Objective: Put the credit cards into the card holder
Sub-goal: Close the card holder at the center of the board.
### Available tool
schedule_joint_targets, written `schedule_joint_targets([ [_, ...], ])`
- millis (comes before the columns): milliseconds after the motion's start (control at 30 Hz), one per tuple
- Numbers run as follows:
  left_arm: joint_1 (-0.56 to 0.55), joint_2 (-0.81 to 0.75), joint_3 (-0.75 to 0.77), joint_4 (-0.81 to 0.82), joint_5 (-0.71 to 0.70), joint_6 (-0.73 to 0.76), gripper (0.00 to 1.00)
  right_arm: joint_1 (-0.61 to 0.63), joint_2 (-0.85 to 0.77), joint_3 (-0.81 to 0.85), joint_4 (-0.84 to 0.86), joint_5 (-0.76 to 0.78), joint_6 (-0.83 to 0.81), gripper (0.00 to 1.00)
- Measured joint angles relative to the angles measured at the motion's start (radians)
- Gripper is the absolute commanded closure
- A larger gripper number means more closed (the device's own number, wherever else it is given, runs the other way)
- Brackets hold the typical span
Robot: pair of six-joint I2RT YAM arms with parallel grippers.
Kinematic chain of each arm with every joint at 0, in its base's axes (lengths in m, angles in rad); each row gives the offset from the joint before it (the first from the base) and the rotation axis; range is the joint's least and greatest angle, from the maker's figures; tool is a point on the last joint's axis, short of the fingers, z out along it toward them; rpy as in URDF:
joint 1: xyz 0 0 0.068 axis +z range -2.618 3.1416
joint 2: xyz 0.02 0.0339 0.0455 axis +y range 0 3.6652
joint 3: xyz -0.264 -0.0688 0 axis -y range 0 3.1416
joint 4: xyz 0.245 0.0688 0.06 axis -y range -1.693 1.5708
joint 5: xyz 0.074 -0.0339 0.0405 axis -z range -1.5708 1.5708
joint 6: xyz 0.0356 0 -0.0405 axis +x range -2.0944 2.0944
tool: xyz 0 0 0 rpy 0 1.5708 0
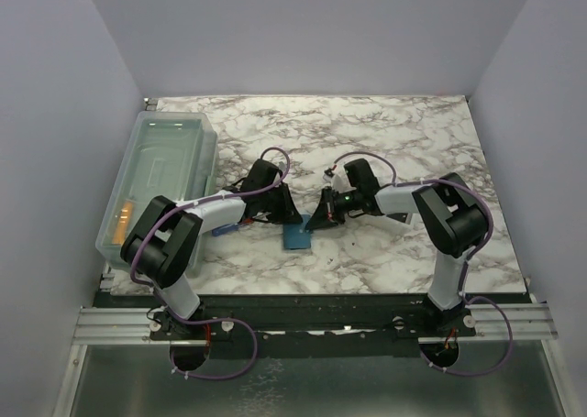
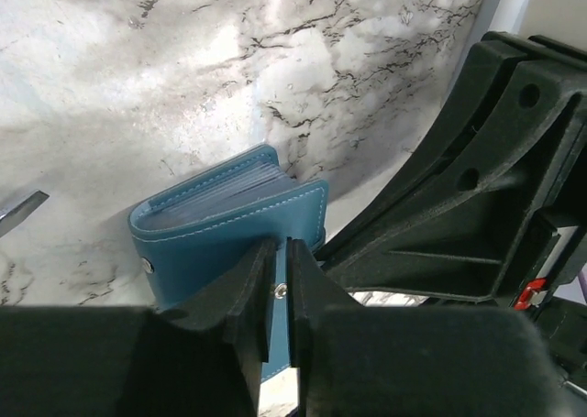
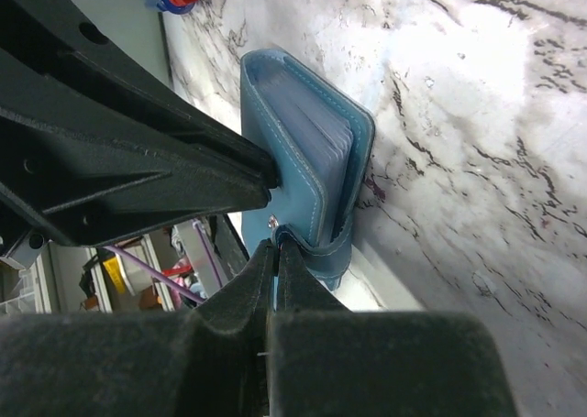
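Both sides work the teal card holder [image 1: 296,235] at tabletop [image 1: 394,133] centre: left end effector [image 2: 280,252], slightly open, is at its cover edge, right end effector [image 3: 273,245], pressed together, touches the snap tab [image 3: 323,249], likely to pull it open.

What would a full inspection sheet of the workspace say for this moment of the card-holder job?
Surface: white marble-pattern table, no damage seen.
Job's things: teal card holder lies partly open at the centre, clear sleeves showing; credit cards not clearly seen.
Clutter: clear bin at the left, with an orange item inside, too small to identify; a small blue-and-red item lies by the left arm.
Grippers: left gripper slightly open at the card holder's cover; right gripper shut, tips at the snap tab, grip unclear.
Cables: purple cables loop over both arms, away from the card holder.
Surroundings: plain grey walls; shelves with coloured items beyond the table.
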Motion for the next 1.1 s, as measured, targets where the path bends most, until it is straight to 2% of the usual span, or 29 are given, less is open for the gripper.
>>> schedule_joint_targets([
  [67,0.0,-0.003,0.0,0.0,0.004,-0.006,0.59,0.002,0.002,0.003,0.0,-0.002,0.0,1.0],
  [133,-0.001,-0.018,0.0,-0.001,0.014,-0.013,0.54,0.006,0.006,0.009,0.0,-0.002,0.002,1.0],
  [467,0.008,-0.192,-0.066,-0.149,0.017,-0.019,0.49,0.013,0.016,0.014,0.005,-0.002,0.018,1.0],
  [667,0.011,-0.194,-0.138,-0.186,-0.007,-0.019,0.49,0.013,0.017,0.014,0.006,-0.002,0.025,1.0],
  [900,-0.005,-0.124,-0.143,-0.126,0.003,-0.045,0.61,0.019,0.017,0.023,0.002,0.001,0.025,1.0],
  [1100,-0.007,-0.123,-0.146,-0.117,0.003,-0.065,0.69,0.027,0.017,0.028,-0.001,0.015,0.025,1.0],
])
